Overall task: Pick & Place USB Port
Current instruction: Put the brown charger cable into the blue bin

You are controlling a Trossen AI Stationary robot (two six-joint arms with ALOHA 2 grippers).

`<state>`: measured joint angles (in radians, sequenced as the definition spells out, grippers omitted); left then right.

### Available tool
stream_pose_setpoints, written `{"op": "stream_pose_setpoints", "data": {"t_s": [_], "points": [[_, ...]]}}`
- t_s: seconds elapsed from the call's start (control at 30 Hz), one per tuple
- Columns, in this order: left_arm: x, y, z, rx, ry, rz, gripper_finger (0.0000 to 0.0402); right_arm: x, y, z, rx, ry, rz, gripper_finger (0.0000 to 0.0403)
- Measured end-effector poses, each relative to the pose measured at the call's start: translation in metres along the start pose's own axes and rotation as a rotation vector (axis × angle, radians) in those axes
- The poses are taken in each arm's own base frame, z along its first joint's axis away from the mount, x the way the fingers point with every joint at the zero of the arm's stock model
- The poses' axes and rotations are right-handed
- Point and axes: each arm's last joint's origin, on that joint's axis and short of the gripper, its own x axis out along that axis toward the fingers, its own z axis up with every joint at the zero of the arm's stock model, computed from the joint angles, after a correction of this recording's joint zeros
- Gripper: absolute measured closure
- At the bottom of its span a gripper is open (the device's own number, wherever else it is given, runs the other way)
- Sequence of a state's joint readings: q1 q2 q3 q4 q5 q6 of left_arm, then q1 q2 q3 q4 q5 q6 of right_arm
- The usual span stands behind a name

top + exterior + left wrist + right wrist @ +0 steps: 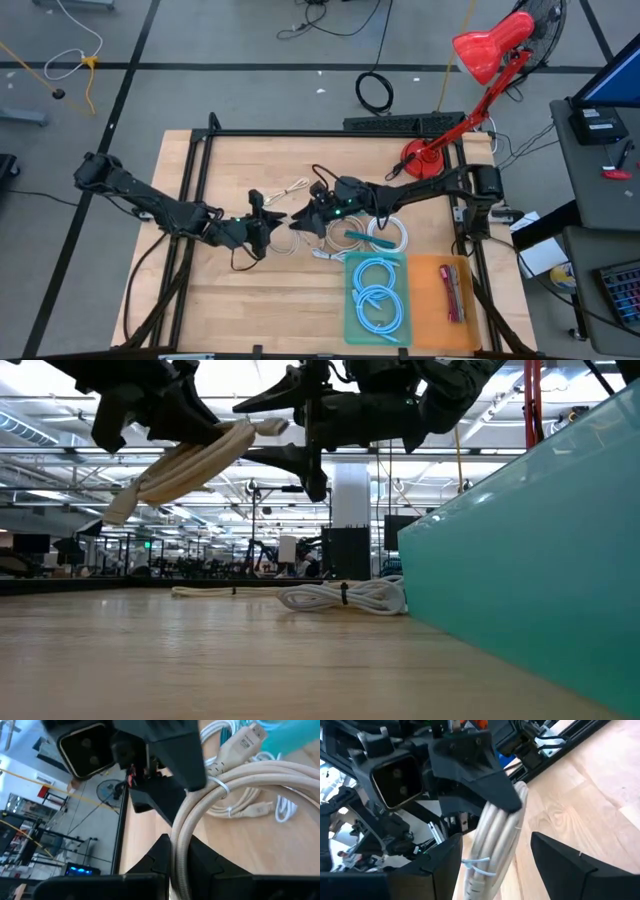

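A coiled cream USB cable [190,465], bound with a tie, hangs in the air above the table's middle. My left gripper [258,222] reaches in from the table's left and is shut on it. My right gripper [300,215] faces it from the right and is open. Its two fingers [440,865] stand on either side of the bundle [495,835] without touching it. In the low view the cable's plug end [268,428] lies between those spread fingers. My left gripper pinches several strands of the coil [181,855] between its two fingers, coming from the table's left and slanting slightly down. The bundle is lifted clear of the table and tilts, its free loop [125,508] sagging lower than the plug end.
White coiled cables [345,597] lie on the wood right of the grippers, and another cable [292,188] lies behind them. A teal tray [352,300] with light blue cables and an orange tray [428,300] stand at the near right. A red lamp [480,55] stands at the far right.
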<state>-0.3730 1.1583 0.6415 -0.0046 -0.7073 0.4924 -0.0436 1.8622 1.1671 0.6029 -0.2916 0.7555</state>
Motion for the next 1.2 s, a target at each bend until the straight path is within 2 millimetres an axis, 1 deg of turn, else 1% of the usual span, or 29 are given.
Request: {"op": "stream_pose_setpoints", "data": {"t_s": [0.23,0.37,0.47,0.6,0.7,0.73,0.83,0.93,1.07,1.2], "points": [[0.004,0.006,-0.003,-0.018,0.015,0.024,0.0366,0.004,0.011,-0.009,-0.017,0.012,0.026,0.0177],[0.005,0.006,-0.003,-0.022,0.018,0.025,0.0366,0.005,0.011,-0.012,-0.009,0.015,0.004,0.0194],[0.004,0.006,-0.002,-0.023,0.011,0.023,0.0366,0.005,0.011,-0.012,-0.013,0.002,-0.016,0.0227],[0.003,0.005,0.000,-0.032,-0.003,0.025,0.0366,0.005,0.011,-0.013,-0.022,0.004,-0.019,0.0300],[0.002,0.005,0.002,-0.055,-0.009,0.059,0.0345,0.005,0.011,-0.013,-0.044,0.005,-0.018,0.0358],[0.000,0.005,0.003,-0.062,-0.008,0.082,0.0336,0.005,0.011,-0.012,-0.061,-0.002,-0.015,0.0364],[-0.010,0.009,0.006,-0.098,-0.005,0.173,0.0313,0.006,0.016,-0.011,-0.116,-0.043,-0.005,0.0363],[-0.023,0.011,0.010,-0.120,-0.009,0.249,0.0301,0.006,0.021,-0.011,-0.176,-0.099,-0.036,0.0364],[-0.045,0.018,0.016,-0.196,-0.040,0.351,0.0300,0.007,0.027,-0.012,-0.283,-0.180,-0.094,0.0364],[-0.070,0.026,0.019,-0.284,-0.064,0.433,0.0307,0.010,0.032,-0.019,-0.402,-0.229,-0.154,0.0364]]}}
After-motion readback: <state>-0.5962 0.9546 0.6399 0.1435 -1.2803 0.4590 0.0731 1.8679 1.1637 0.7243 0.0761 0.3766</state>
